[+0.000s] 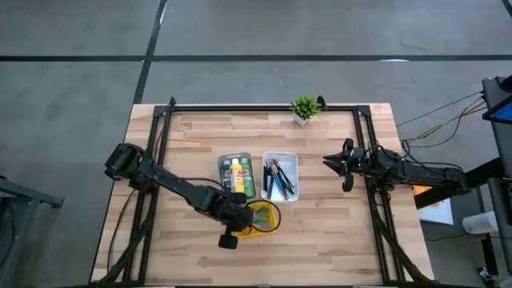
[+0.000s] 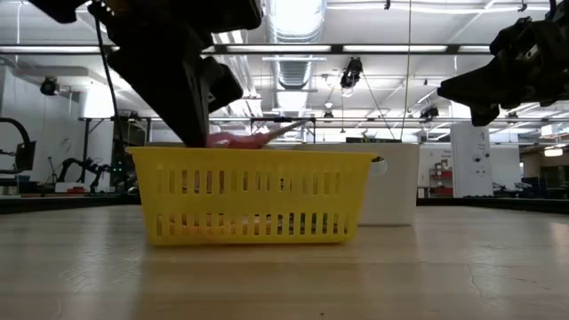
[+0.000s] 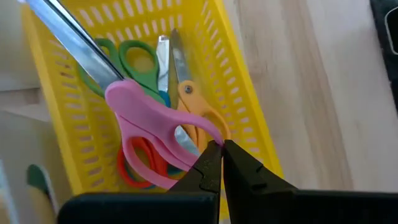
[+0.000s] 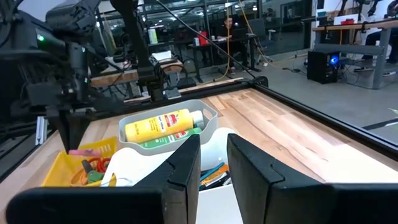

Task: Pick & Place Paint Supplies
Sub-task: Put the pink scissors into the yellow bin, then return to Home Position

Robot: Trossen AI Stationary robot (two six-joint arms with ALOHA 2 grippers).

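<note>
Left gripper [image 3: 221, 149] clenched on pink scissors [image 3: 146, 118] over yellow basket [image 3: 239, 81]; right gripper [image 1: 346, 164] parted, empty, raised beside white tray [image 1: 292, 160] holding brushes [image 1: 278, 178]; bottles [image 1: 238, 174] in grey tray [image 1: 222, 160]

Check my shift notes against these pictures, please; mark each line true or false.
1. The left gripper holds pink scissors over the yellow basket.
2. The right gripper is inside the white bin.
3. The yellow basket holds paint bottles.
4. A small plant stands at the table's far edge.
1. True: the left gripper is shut on the pink scissors above the yellow basket.
2. False: the right gripper hangs open above bare table, beside the white bin, holding nothing.
3. False: it holds scissors with green, orange and red handles; the bottles lie in the grey tray.
4. True: the plant stands there.
</note>
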